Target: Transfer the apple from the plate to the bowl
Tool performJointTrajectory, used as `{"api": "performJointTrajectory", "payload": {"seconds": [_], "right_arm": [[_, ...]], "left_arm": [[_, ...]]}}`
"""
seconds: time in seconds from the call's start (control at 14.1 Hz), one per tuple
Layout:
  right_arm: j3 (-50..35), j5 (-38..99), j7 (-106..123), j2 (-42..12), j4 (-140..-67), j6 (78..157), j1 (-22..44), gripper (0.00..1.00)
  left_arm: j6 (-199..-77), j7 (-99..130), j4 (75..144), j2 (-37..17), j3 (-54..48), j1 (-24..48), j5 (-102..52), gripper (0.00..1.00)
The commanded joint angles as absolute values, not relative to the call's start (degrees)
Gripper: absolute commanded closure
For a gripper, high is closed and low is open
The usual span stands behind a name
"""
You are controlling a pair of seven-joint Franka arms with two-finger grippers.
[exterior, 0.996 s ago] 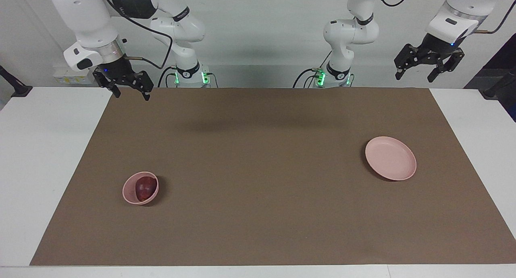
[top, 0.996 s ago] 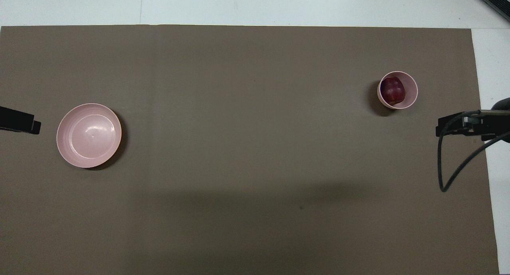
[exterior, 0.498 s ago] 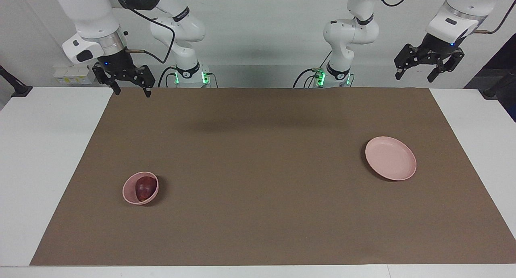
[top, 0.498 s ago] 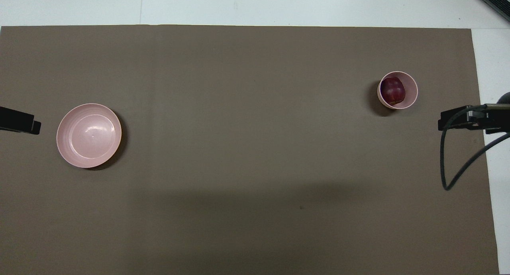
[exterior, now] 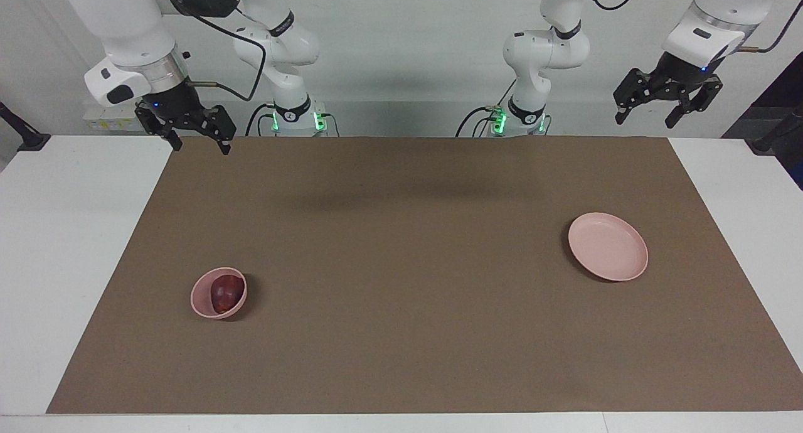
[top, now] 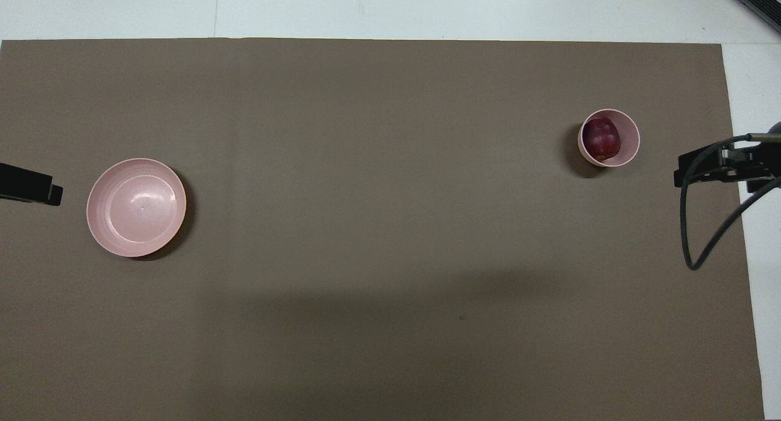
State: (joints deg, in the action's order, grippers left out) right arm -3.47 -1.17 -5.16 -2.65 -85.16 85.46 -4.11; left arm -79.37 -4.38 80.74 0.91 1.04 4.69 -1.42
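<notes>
The dark red apple (exterior: pixel 226 293) lies inside the small deep pink bowl (exterior: pixel 202 304), which stands on the brown mat toward the right arm's end of the table. The wide flat pink plate (exterior: pixel 607 246) sits bare toward the left arm's end. My right gripper (exterior: pixel 202 145) hangs open and holds nothing, high over the mat's edge at its own end, well away from the bowl. My left gripper (exterior: pixel 646 120) waits open and raised over its own end of the table, with nothing in it. In the overhead view the apple (top: pixel 602 138) fills much of the bowl (top: pixel 632 139).
A brown mat (exterior: pixel 401 263) covers most of the white table (exterior: pixel 56 245). A black cable (top: pixel 695 226) loops down from the right arm's wrist. Nothing else stands on the mat.
The right gripper has drifted outward toward its own end of the table and risen a little. The left arm, apple, bowl and plate have not moved.
</notes>
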Motion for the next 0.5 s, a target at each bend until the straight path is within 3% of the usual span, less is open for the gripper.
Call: {"api": "performJointTrajectory", "payload": {"seconds": [0.0,0.43], "right_arm": [[-3.8,-1.0,-4.9,-3.5,-83.6,84.8,-4.5,0.0],[-3.8,-0.3,-5.1,-3.0,-84.3,86.6,-4.4,0.0]], "left_arm": [[-79.0,-4.0,81.7,1.9,0.5,4.0,-1.1,0.0],[-79.0,-4.0,81.7,1.9,0.5,4.0,-1.1,0.0]]}}
